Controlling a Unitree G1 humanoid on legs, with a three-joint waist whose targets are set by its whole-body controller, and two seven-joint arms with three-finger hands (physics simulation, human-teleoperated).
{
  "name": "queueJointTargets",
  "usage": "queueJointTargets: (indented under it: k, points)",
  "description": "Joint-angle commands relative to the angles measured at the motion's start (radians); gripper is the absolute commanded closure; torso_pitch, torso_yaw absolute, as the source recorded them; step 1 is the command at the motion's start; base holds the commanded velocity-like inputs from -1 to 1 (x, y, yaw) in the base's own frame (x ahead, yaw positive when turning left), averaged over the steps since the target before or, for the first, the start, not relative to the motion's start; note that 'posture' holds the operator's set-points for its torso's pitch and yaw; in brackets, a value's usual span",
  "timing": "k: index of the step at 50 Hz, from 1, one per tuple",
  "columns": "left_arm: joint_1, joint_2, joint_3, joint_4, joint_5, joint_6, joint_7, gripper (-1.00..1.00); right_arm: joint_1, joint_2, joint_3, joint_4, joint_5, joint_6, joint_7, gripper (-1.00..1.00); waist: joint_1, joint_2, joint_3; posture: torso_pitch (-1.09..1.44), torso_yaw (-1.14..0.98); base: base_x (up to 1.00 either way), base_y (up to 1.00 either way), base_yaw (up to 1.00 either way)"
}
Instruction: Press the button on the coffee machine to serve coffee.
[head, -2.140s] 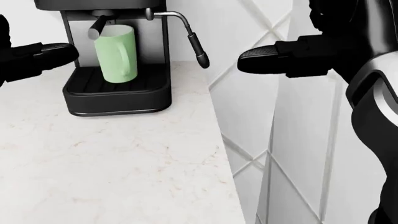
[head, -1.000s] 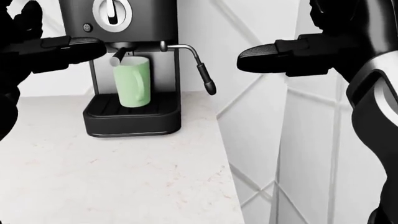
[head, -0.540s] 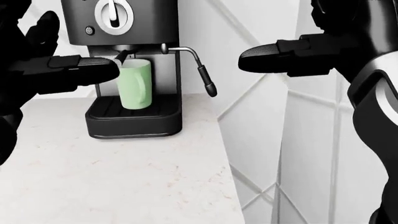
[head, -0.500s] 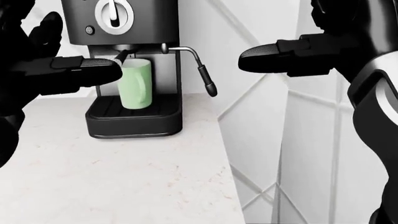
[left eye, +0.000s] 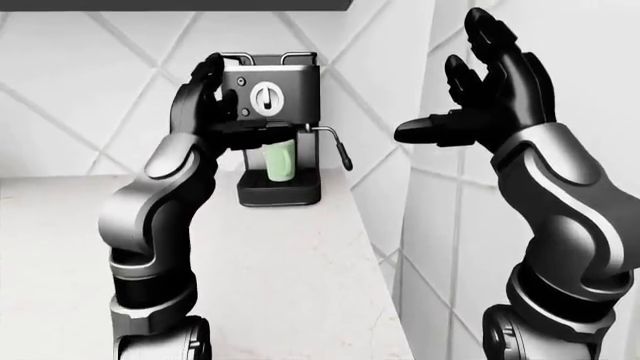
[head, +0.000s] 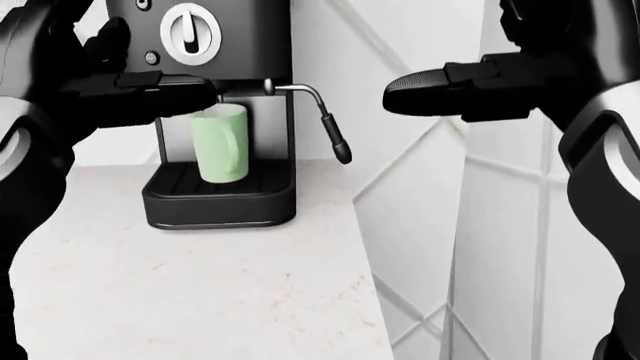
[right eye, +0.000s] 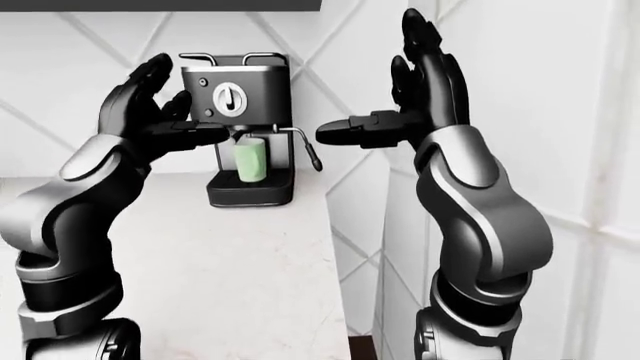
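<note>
The black coffee machine (head: 245, 45) stands on the white counter (head: 200, 285) at the upper left of the head view. Its face carries a round silver dial (head: 190, 34) and a small round button (head: 152, 58) below it to the left. A green mug (head: 222, 142) stands on the drip tray (head: 215, 196) under the spout. My left hand (right eye: 170, 109) is open, raised at the machine's left side. Its thumb (head: 170, 94) lies across just below the button and hides the spout. My right hand (right eye: 385, 90) is open and empty, held up to the right of the machine.
The steam wand (head: 328, 135) sticks out from the machine's right side and hangs over the counter's right edge (head: 368, 285). A white diagonal-tiled wall (head: 420, 195) rises right of that edge and behind the machine.
My left hand has risen and moved right, closer to the machine's face, so the thumb now sits just under the small button. The view has tilted slightly. The right hand has held still.
</note>
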Motion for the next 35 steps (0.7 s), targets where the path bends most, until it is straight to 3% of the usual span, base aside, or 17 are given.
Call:
queueJointTargets:
  k: [1,23,35]
  points:
    - [-0.042,0.010,0.010,-0.009,0.014,-0.047,-0.009,-1.00,-0.032,-0.008,-0.008,-0.010,-0.004,-0.023,-0.003,-1.00,0.001,0.000,-0.003,-0.80,0.00,0.00,0.00,0.00]
    - [-0.186,0.012,-0.007,0.197,0.036,-0.138,-0.053,-1.00,-0.026,-0.005,-0.009,-0.010,-0.008,-0.026,0.000,-1.00,0.004,-0.002,-0.010,-0.80,0.00,0.00,0.00,0.00]
    - [-0.189,0.002,-0.021,0.256,0.049,-0.186,-0.067,-1.00,-0.024,-0.005,-0.007,-0.007,-0.009,-0.031,0.000,-1.00,0.002,-0.003,-0.011,-0.80,0.00,0.00,0.00,0.00]
